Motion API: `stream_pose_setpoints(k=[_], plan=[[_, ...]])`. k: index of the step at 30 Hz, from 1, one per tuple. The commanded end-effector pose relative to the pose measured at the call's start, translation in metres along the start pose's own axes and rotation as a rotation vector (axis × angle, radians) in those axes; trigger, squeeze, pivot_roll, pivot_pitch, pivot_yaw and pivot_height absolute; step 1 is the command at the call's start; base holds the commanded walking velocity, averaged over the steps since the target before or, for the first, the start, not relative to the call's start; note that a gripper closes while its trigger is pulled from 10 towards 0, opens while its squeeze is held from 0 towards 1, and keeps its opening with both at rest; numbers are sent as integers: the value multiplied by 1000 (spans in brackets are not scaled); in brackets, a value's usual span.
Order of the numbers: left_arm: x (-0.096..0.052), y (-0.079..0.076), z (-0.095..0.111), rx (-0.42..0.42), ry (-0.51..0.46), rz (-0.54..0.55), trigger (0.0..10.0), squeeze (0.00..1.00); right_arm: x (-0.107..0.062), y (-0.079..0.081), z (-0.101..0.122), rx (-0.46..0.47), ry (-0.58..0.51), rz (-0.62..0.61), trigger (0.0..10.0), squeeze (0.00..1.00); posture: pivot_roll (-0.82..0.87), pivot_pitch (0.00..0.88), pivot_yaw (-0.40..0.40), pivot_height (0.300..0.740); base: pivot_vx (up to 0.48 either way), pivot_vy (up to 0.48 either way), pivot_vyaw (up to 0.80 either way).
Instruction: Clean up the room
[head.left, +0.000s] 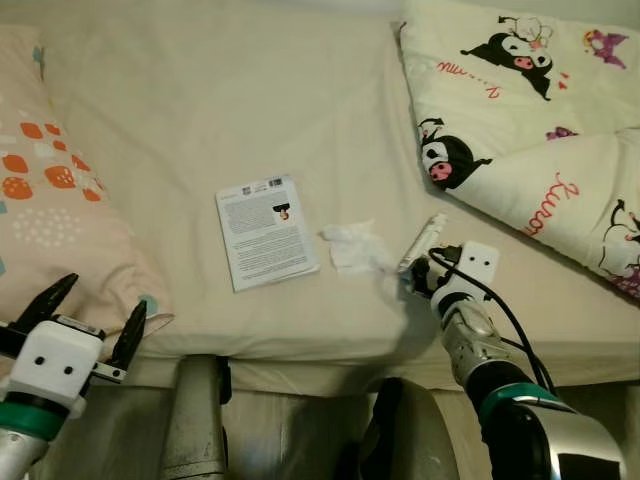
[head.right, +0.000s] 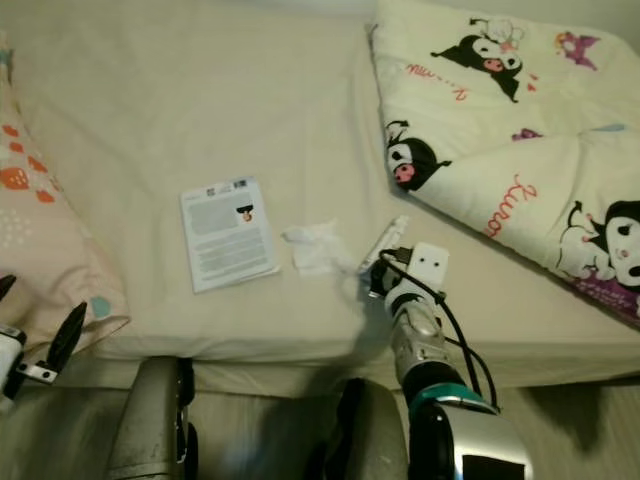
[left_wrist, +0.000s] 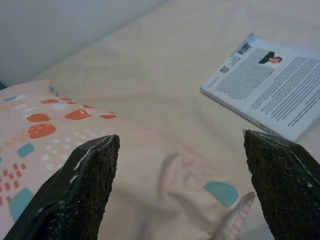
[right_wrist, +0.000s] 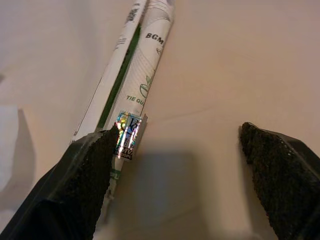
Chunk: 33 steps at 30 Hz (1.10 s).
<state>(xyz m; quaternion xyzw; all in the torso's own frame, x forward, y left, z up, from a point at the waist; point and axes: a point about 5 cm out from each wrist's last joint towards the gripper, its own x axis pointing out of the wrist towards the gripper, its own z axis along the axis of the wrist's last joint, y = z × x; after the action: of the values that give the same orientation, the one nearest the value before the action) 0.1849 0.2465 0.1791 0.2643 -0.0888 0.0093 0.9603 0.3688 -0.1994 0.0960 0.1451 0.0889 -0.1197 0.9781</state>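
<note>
- Target item: slim white-and-green packet (right_wrist: 131, 80), printed text and a foil sticker, lying flat on the bed sheet (head.left: 230, 120) just to the robot's right of the crumpled tissue (head.left: 352, 245).
- Right gripper (right_wrist: 177, 165): jaws apart, low over the sheet. One finger (right_wrist: 82, 180) overlaps the packet's near end; the other stands off to the side over bare sheet. Packet is not between the fingers.
- Risk 1: closing from this pose would likely pinch sheet only, or nudge the packet sideways away from the tissue. Cause: the packet sits at the edge of the opening, not its centre.
- Risk 2: packet is thin and flat on soft bedding; fingertips may slide over it or gather fabric with it.
- Risk 3: tissue is near enough to be dragged along.
- Book (head.left: 265, 230): flat, on the tissue's far side from the packet, untouched.
- Patterned quilt (head.left: 530, 120): folded, beyond the packet from the tissue, apart.
- Left gripper (head.left: 85, 318): jaws wide, empty, near the bed edge by the spotted pillow (head.left: 50, 220), well apart from the tissue.
</note>
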Motion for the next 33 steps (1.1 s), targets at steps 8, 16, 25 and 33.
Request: stream_pose_setpoints(k=[8,16,25,33], plan=[[-9,2,-1,-8,47,-12,10000,0,0,3,-1,164,-4,-17,10000,1000,450,294,-80,548,0,0,0],[-12,6,-1,-12,65,-8,10000,0,4,21,14,192,-48,63,10000,1000,451,301,-83,548,0,0,0],[-10,4,-1,-22,75,-14,10000,0,-3,42,-13,-39,78,167,10000,1000,448,299,-88,548,0,0,0],[-9,5,-2,-22,85,-15,10000,0,-6,38,-23,-127,110,140,7059,0,449,286,-90,548,0,0,0]])
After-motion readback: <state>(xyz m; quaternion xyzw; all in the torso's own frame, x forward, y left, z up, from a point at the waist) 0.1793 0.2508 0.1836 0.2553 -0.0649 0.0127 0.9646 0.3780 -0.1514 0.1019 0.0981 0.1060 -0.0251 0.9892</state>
